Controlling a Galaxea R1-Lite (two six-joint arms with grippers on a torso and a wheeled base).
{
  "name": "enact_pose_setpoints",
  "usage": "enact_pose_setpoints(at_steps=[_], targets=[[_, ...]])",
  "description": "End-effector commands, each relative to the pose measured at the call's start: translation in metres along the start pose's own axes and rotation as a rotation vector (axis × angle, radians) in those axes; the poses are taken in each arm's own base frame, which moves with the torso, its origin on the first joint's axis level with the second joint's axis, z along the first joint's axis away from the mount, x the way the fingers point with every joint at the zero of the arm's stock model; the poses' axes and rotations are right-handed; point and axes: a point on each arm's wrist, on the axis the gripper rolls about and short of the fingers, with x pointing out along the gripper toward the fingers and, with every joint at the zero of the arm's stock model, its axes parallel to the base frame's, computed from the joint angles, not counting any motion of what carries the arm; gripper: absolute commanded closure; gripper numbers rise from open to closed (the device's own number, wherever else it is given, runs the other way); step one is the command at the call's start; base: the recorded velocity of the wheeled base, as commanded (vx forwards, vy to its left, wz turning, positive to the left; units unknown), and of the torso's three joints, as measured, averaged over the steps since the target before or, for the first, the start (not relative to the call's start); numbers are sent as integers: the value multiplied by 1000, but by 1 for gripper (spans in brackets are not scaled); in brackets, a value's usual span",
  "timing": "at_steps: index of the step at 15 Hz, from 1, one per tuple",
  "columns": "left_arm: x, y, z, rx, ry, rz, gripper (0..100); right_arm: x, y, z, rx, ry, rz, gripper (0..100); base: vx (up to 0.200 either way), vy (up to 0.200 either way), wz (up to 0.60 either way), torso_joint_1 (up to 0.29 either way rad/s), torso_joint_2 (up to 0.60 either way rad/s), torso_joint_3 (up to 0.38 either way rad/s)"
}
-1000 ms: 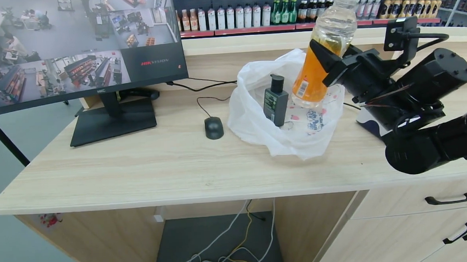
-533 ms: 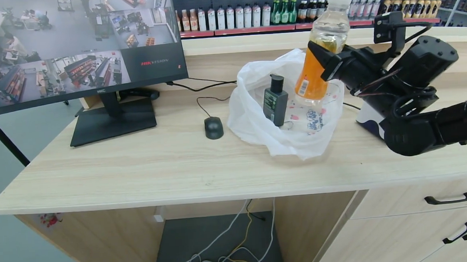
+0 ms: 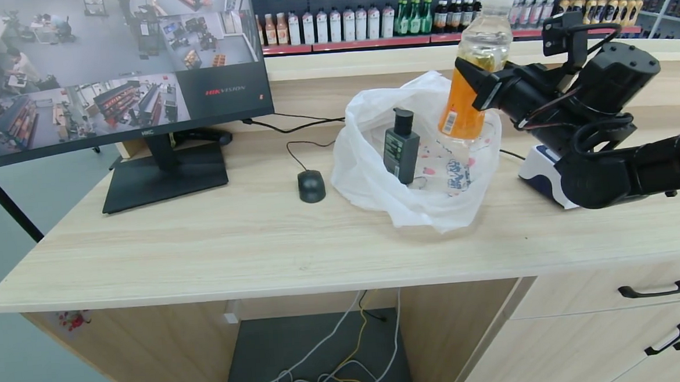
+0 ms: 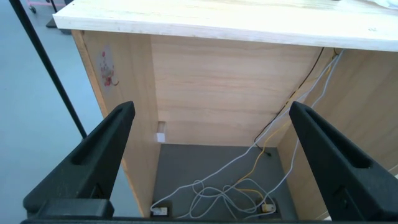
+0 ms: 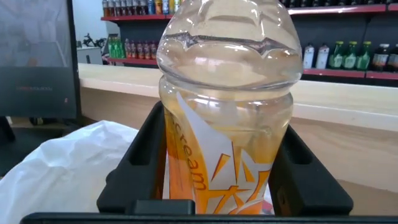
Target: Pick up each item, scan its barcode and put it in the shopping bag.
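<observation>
Left wrist view: left pincer (image 4: 210,118) spread wide, nothing between its black fingers. Hangs low before the front edge of the pale wooden surface (image 4: 249,25), facing the kneehole, where loose white and yellow cables (image 4: 230,193) lie on the floor.

Right wrist view, close up: clear plastic bottle of orange drink (image 5: 227,124) clamped between two black fingers (image 5: 137,168). Crumpled white plastic shopping bag (image 5: 62,162) beneath it at lower left.

Head view, left to right:
- Black flat monitor on a stand (image 3: 112,69) at upper left.
- Small black computer mouse (image 3: 311,186) left of centre.
- The bag at centre, mouth open upward, set well back from the front edge, with a broad bare strip of surface ahead of it.
- Inside the bag, an upright dark green bottle with black cap (image 3: 401,147).
- Right of that, right pincer (image 3: 477,88) gripping the orange-drink bottle mid-body. White cap tilted toward the upper right, base at the bag's mouth; cannot tell whether it touches the plastic.
- Just right of the bag, a white-and-blue device (image 3: 533,166), partly behind the arm.
- At lower right, wooden drawers with black handles (image 3: 653,289).
</observation>
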Motion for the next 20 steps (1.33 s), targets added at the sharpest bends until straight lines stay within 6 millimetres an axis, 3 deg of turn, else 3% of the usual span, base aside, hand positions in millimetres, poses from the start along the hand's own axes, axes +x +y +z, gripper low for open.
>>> enact_pose_setpoints(at_steps=[1,5,20], targets=[[0,0,0,0,0,0,0,1,-4,-19,3,31,-10,100,0,0,0,0,0,0],[0,0,0,0,0,0,0,1,-8,-39,-12,20,-10,100,0,0,0,0,0,0],[0,0,0,0,0,0,0,-8,-5,-76,-47,70,-5,100,0,0,0,0,0,0]])
